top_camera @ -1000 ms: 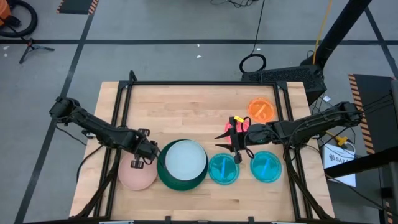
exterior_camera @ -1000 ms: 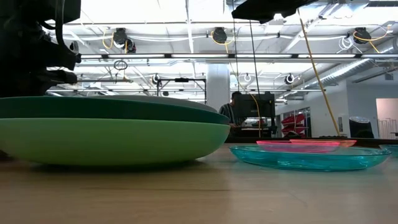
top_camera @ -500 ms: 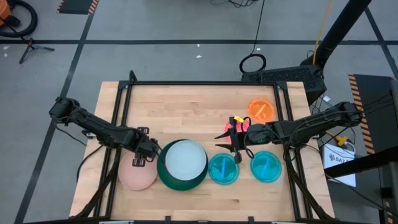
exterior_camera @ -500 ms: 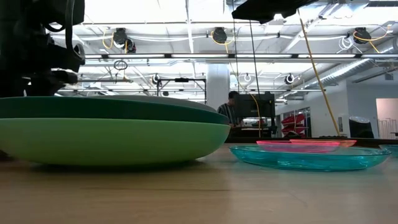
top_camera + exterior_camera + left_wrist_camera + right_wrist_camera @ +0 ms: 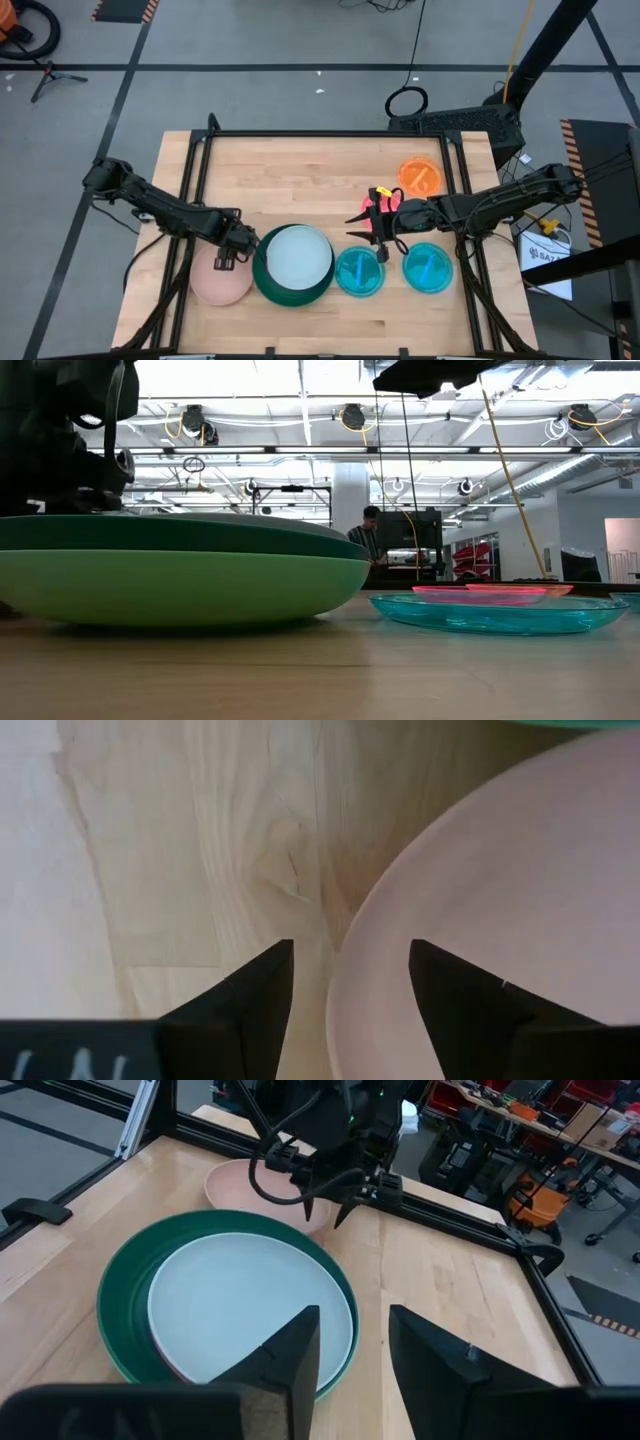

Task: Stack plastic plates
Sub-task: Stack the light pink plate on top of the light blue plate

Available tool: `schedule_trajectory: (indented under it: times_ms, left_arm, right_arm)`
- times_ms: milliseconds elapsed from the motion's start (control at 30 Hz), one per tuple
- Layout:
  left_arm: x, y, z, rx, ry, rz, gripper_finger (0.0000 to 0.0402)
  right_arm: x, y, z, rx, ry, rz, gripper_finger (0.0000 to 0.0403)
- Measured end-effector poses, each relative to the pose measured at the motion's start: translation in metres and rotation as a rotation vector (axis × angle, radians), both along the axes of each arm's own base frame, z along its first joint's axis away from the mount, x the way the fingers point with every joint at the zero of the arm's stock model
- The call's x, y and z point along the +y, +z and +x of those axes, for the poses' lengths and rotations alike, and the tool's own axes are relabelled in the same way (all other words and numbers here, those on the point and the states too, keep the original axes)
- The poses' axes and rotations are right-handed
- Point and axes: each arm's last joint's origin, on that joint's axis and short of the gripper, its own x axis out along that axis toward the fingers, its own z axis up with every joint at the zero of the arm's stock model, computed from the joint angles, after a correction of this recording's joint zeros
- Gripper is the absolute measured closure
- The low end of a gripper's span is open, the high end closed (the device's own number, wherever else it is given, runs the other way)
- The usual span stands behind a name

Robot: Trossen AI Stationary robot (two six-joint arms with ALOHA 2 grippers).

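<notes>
Two claws, your left claw point(image 5: 231, 254) spread apart over the salmon pink plate point(image 5: 218, 282) rim, right claw point(image 5: 372, 228) parted, hovering above the table point(image 5: 300, 180).

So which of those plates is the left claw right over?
The salmon pink plate, lying alone beside the big green stack. The left gripper hangs open over its rim; the other loose plates all lie on the right gripper's side.

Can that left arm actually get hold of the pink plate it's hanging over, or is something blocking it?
Probably yes. The left gripper is open right at the salmon pink plate's rim, with one finger over bare table and the other over the plate. Nothing lies between them. The dark green plate alongside is close, though.
</notes>
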Motion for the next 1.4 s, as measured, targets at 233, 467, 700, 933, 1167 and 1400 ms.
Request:
schedule_trajectory:
  times_ms: [233, 467, 700, 933, 1167, 1400]
  left_arm:
    - [-0.003, -0.013, 0.008, 0.028, 0.008, 0.009, 0.0195]
    - [-0.003, -0.019, 0.009, 0.063, 0.008, 0.019, 0.0199]
    - [-0.003, -0.019, 0.008, 0.071, 0.015, 0.023, 0.0272]
    - [0.0, -0.017, 0.004, 0.09, 0.054, 0.084, 0.0348]
    - [0.002, -0.015, 0.001, 0.095, 0.167, 0.127, 0.0371]
    - [0.007, -0.014, -0.005, 0.112, 0.243, 0.228, 0.0374]
  right_arm:
    - [0.0, 0.0, 0.0, 0.001, 0.001, -0.004, 0.0289]
    - [0.0, 0.0, 0.0, 0.001, 0.0, -0.001, 0.0289]
    - [0.0, 0.0, 0.0, 0.001, 0.0, -0.001, 0.0289]
    - [0.0, 0.0, 0.0, 0.0, 0.001, -0.002, 0.0289]
    - [0.0, 0.0, 0.0, 0.0, 0.0, 0.0, 0.0289]
    - [0.0, 0.0, 0.0, 0.001, -0.012, 0.034, 0.0289]
